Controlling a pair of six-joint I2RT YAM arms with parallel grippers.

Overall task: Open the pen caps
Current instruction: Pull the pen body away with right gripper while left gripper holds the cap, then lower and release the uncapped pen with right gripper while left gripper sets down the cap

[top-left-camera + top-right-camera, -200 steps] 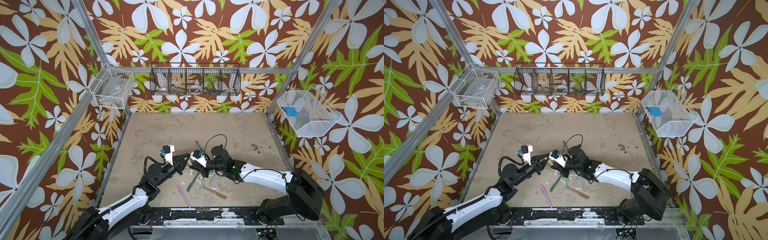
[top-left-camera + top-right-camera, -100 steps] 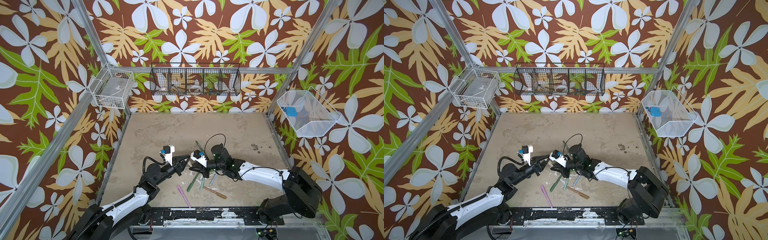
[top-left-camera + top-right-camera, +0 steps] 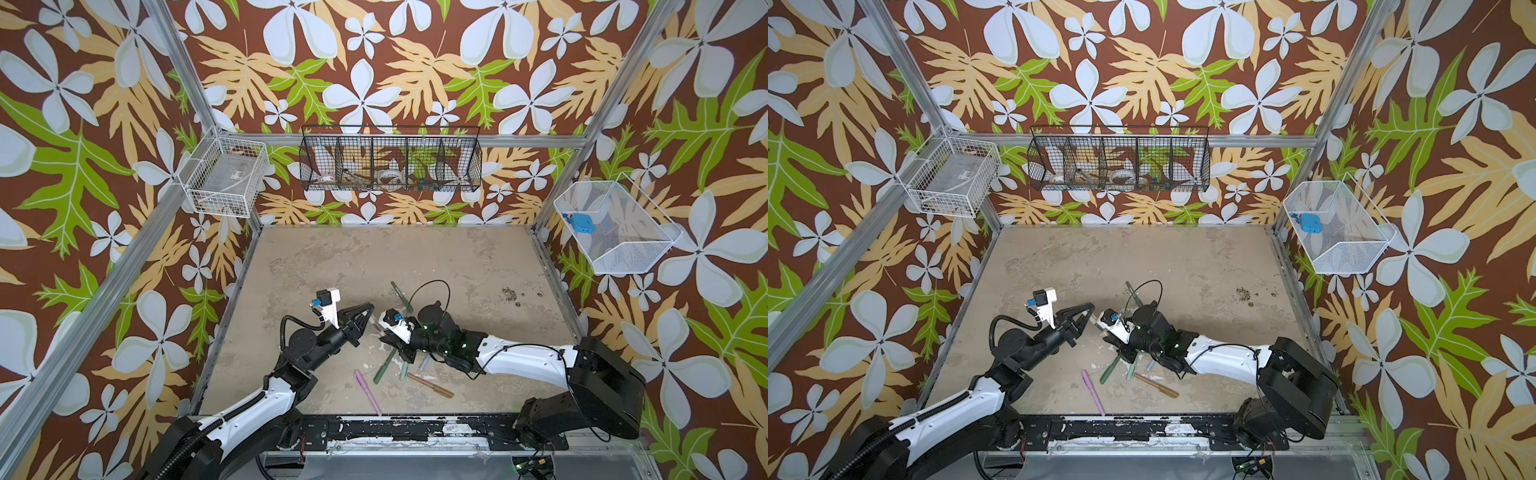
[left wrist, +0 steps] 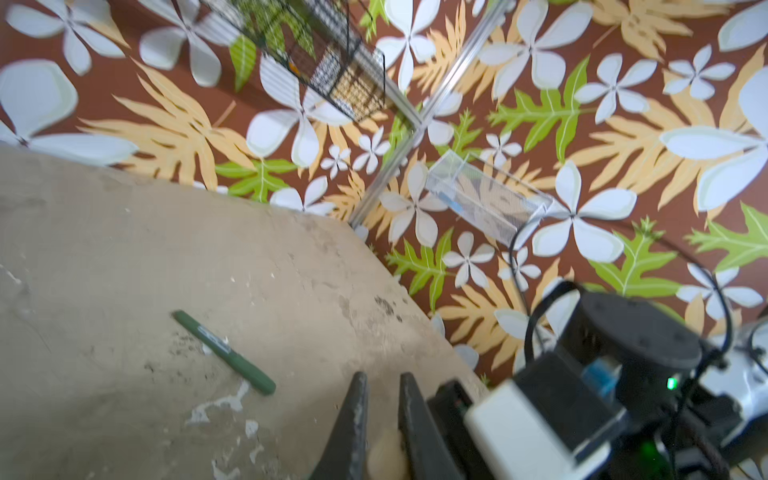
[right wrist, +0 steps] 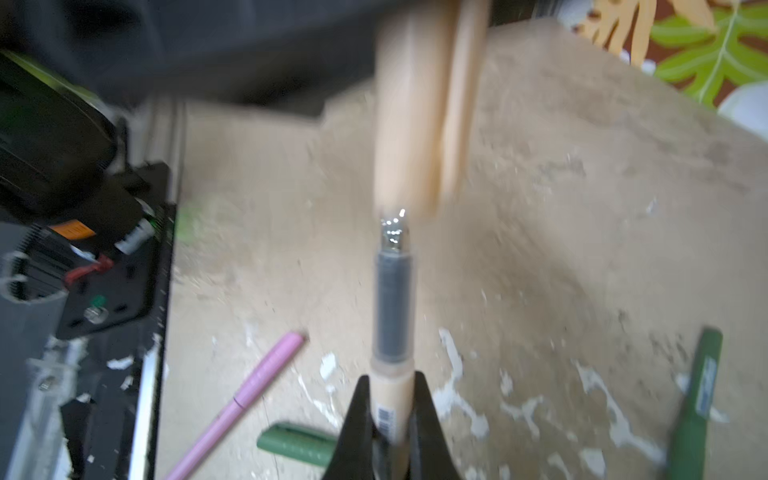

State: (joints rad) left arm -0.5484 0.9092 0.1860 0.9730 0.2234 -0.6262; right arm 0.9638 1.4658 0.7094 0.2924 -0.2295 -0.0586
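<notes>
In the right wrist view my right gripper (image 5: 392, 378) is shut on a beige pen body (image 5: 393, 409). The pen's dark grip section (image 5: 392, 303) and metal tip are bare. Just past the tip hangs the blurred beige pen cap (image 5: 411, 104), off the pen. The left wrist view shows my left gripper (image 4: 382, 376) shut on that beige cap (image 4: 386, 457). In both top views the left gripper (image 3: 368, 313) (image 3: 1089, 311) and right gripper (image 3: 385, 336) (image 3: 1109, 337) nearly meet above the middle of the table.
On the table (image 3: 457, 270) below the grippers lie a pink pen (image 3: 368, 392), green pen (image 3: 384, 365), brown pen (image 3: 430, 384) and light blue pen (image 3: 424, 361). A dark green pen (image 3: 401, 296) lies farther back. A green pen (image 5: 295, 444) lies by the pink pen (image 5: 241, 399).
Both grippers stay shut and close together at mid-table. The top views show only slight shifts of the arms.
</notes>
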